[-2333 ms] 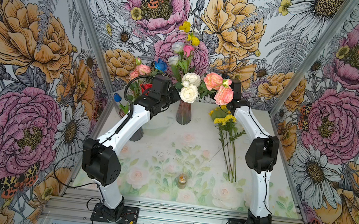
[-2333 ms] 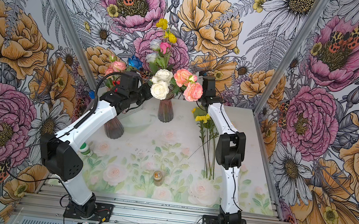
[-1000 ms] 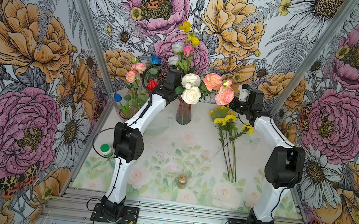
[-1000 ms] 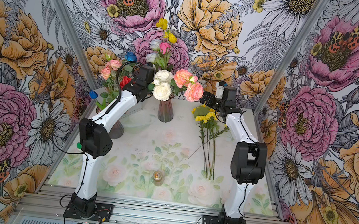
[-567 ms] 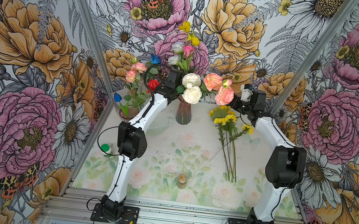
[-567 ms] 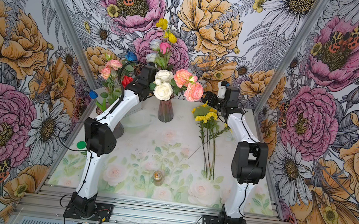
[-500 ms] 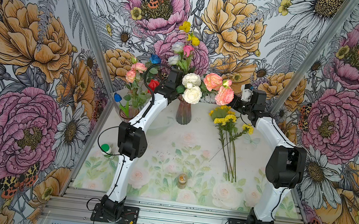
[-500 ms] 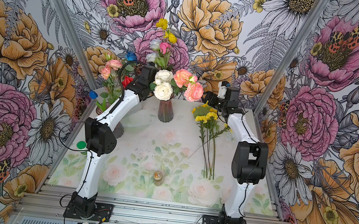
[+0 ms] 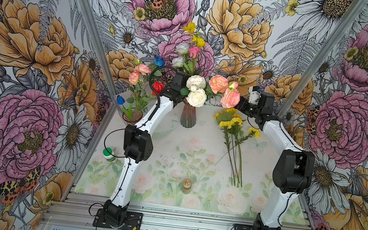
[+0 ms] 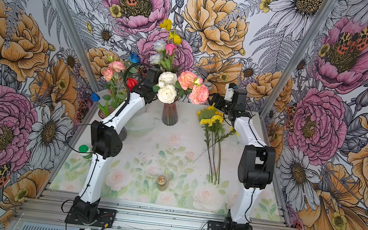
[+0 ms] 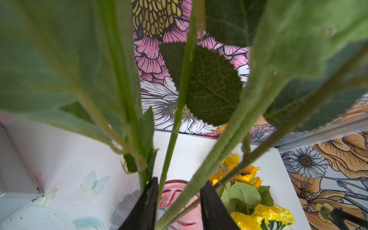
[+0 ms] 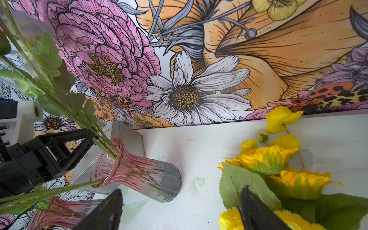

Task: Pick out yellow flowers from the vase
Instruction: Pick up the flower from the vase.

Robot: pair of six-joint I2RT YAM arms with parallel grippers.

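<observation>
The ribbed pink-grey vase stands mid-table, holding white and peach blooms and tall stems topped by yellow flowers. My left gripper is behind the white blooms, just above the vase mouth. Its jaws straddle several green stems, with a gap still showing beside them. More yellow flowers lie on the table to the right, also seen in the right wrist view. My right gripper hovers open above their heads with nothing between its fingers; in a top view it sits beside the peach blooms.
A second vase with pink, red and blue flowers stands at the back left. A green-capped bottle sits by the left wall and a small jar near the front. Flowered walls close in on three sides.
My left arm has swung in to the centre vase and its jaws have narrowed round the stems. My right gripper has drawn back from the peach blooms and stays open.
</observation>
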